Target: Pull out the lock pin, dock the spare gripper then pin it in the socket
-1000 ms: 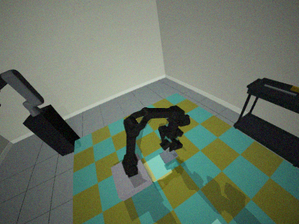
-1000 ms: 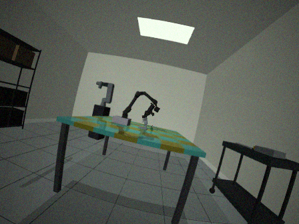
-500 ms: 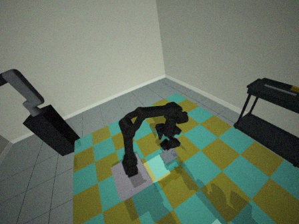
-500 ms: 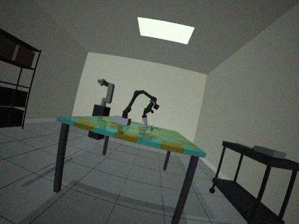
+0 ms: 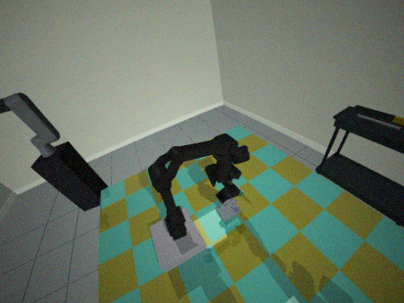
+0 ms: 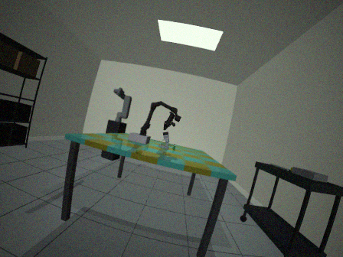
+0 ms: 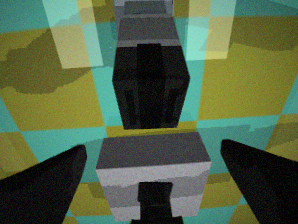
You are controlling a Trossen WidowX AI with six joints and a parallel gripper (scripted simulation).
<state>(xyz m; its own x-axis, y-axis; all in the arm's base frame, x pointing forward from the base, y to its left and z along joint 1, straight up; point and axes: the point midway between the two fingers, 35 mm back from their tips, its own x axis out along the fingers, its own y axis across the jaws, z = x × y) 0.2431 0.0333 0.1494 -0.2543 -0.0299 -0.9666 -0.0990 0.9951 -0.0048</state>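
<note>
The spare gripper stands upright below my arm, black body (image 5: 231, 199) (image 6: 165, 134) (image 7: 150, 85) on top, over the grey mount (image 5: 228, 211) (image 6: 164, 146). My gripper (image 5: 224, 182) (image 6: 169, 126) (image 7: 154, 149) is open wide above them, with nothing gripped. In the wrist view a grey block (image 7: 152, 172) with a black tab shows between the spread fingers, touching neither in that view; I cannot tell what part it is. A small dark upright thing (image 6: 174, 146) beside the mount may be the lock pin. How deep the spigot sits in the socket is hidden.
My arm stands on a pale base block (image 5: 162, 241) (image 6: 135, 136) on the checkered table (image 5: 284, 216) (image 6: 199, 168). A second grey arm on a black pedestal (image 5: 68, 180) is at the left. A black cart (image 5: 367, 126) (image 6: 306, 184) is at the right.
</note>
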